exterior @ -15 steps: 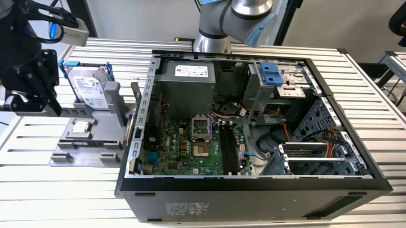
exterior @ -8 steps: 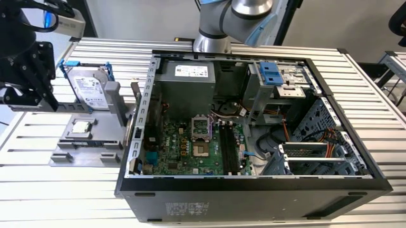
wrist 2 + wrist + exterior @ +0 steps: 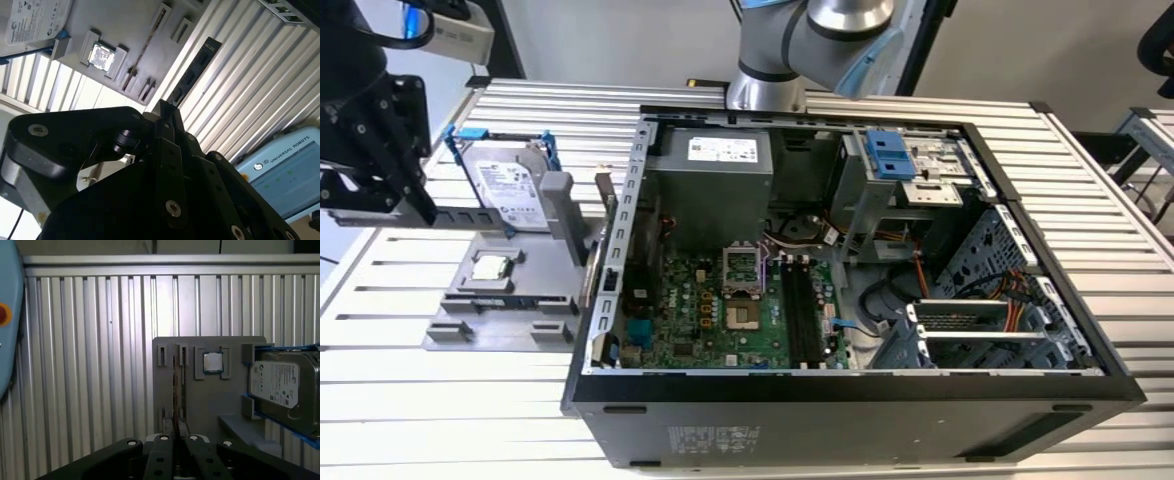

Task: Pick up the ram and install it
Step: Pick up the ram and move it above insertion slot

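My gripper [image 3: 376, 165] hangs above the slatted table at the exterior view's left, beside the grey holder [image 3: 480, 325]. Its fingers are shut on the ram [image 3: 197, 65], a thin dark stick with chips along its face that juts out from the fingertips [image 3: 167, 107]. In the first wrist view the ram [image 3: 175, 390] appears edge-on as a thin line rising from between the fingers [image 3: 165, 450], over the holder's narrow slots [image 3: 162, 357]. The black motherboard slots [image 3: 803, 310] lie inside the open computer case [image 3: 854, 392], well to the exterior view's right of the gripper.
The holder also carries a silver hard drive with blue rails [image 3: 507, 185] and a small square processor chip [image 3: 491, 267]. Inside the case are a power supply [image 3: 714, 180], drive cages [image 3: 907, 170] and cables. The arm's base [image 3: 767, 80] stands behind the case.
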Motion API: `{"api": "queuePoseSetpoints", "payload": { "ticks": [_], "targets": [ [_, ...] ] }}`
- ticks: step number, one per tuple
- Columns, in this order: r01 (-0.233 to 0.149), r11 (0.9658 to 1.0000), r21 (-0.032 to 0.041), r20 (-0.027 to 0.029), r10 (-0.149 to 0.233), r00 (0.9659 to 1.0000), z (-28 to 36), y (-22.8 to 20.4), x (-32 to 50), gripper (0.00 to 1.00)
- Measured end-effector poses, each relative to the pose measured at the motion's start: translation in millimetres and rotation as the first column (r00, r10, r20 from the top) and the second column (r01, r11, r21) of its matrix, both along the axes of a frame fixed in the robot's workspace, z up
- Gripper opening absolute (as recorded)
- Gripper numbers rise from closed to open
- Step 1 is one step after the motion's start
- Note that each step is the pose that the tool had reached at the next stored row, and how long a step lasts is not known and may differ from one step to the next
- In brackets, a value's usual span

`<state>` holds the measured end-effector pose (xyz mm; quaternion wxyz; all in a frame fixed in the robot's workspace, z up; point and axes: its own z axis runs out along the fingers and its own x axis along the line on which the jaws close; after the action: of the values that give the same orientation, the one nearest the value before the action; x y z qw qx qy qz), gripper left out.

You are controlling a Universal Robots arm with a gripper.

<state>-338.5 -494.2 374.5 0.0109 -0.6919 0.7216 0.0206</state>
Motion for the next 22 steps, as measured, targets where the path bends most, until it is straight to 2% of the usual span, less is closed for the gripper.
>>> {"api": "queuePoseSetpoints", "payload": {
  "ticks": [8, 15, 22],
  "targets": [
    [0.000, 1.0000, 0.0000, 0.0001, 0.000, 1.0000, 10.3, -0.1, 0.1, 0.00],
    [0.000, 1.0000, -0.0011, 0.0000, 0.000, 1.0000, 10.8, 0.1, 0.8, 0.00],
    [0.000, 1.0000, -0.0010, -0.0001, 0.000, 1.0000, 10.7, 0.0, 11.6, 0.00]
  ]
}}
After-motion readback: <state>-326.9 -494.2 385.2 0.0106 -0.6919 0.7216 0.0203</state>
